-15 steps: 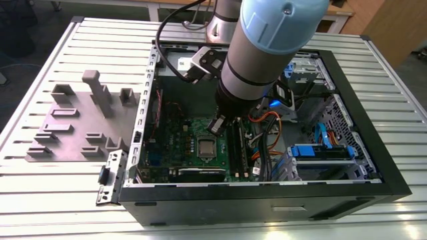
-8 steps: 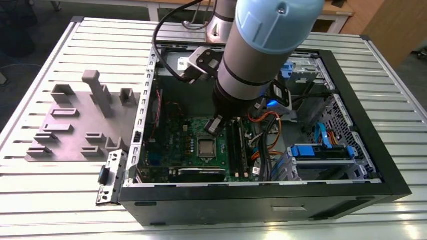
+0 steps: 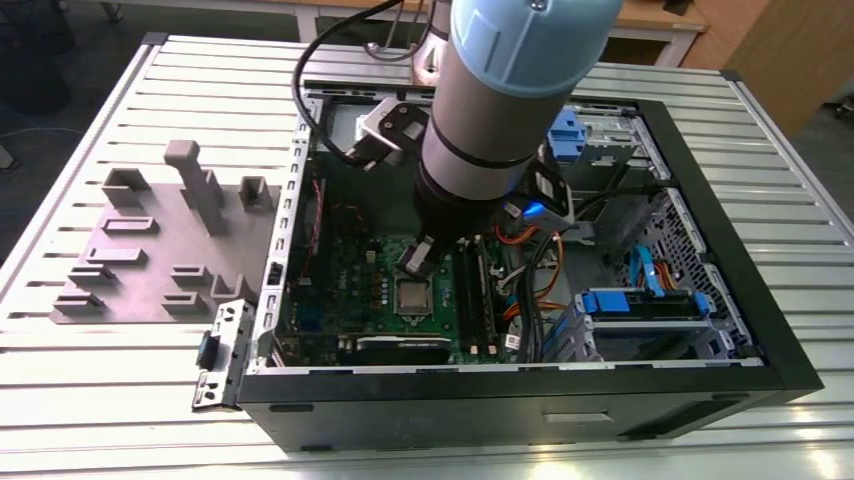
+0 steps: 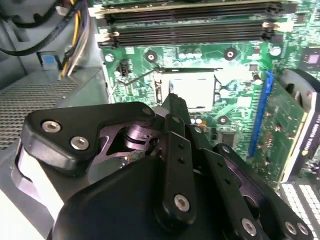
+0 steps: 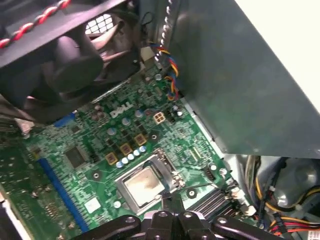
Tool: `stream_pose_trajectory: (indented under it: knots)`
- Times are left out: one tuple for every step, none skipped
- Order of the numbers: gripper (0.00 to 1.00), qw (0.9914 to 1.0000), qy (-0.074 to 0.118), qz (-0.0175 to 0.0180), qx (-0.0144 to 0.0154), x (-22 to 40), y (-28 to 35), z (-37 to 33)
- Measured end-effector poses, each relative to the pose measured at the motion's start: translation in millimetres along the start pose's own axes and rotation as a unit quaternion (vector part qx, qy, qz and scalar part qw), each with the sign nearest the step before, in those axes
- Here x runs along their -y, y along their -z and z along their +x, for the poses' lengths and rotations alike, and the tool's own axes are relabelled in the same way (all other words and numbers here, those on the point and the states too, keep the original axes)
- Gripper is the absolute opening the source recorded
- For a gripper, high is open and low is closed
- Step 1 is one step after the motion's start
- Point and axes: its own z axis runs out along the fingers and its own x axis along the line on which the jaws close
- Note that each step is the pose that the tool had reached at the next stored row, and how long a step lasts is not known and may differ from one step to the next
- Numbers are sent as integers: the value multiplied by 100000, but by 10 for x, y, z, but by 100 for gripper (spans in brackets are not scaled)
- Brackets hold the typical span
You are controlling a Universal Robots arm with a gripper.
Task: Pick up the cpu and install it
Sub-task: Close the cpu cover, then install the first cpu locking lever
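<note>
Presently the arm (image 3: 501,100) is reaching down into the open case (image 3: 534,400), which is lying on the slatted tabletop (image 3: 107,400). The tool (image 5: 172,205) is hanging just above the motherboard (image 5: 100,145), close over the socket (image 4: 190,75). The cpu (image 5: 143,186) is sitting flat inside the socket in both wrist views, its silver top (image 4: 192,90) facing up, with the tool tip at its edge. Fingertips appear to be drawn together, gripping nothing. A grey slotted fixture (image 3: 147,260) is lying beside the case, toward the exterior view's left.
</note>
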Motion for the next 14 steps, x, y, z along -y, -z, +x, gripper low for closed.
stream_pose_trajectory:
  knots:
    - [11, 100000, 57, 169, 108, -25, -2, 34]
    - [11, 100000, 81, 227, 139, -37, -1, 51]
    - [11, 100000, 93, 247, 153, -42, -1, 64]
    - [11, 100000, 110, 251, 150, -42, 0, 72]
    - [11, 99999, 141, 251, 149, -42, 0, 75]
    - [11, 99999, 140, 251, 151, -42, 0, 75]
    - [11, 99999, 140, 250, 148, -43, 0, 75]
    - [11, 99999, 135, 248, 149, -37, 2, 85]
    - [11, 99999, 138, 249, 151, -30, 4, 95]
    - [11, 99999, 136, 250, 153, -30, 3, 95]
    - [11, 99999, 137, 247, 157, -30, 4, 95]
    - [11, 99999, 137, 248, 156, -30, 7, 95]
    - [11, 99999, 135, 253, 140, -31, 13, 95]
    - [11, 99999, 135, 251, 143, -32, 20, 94]
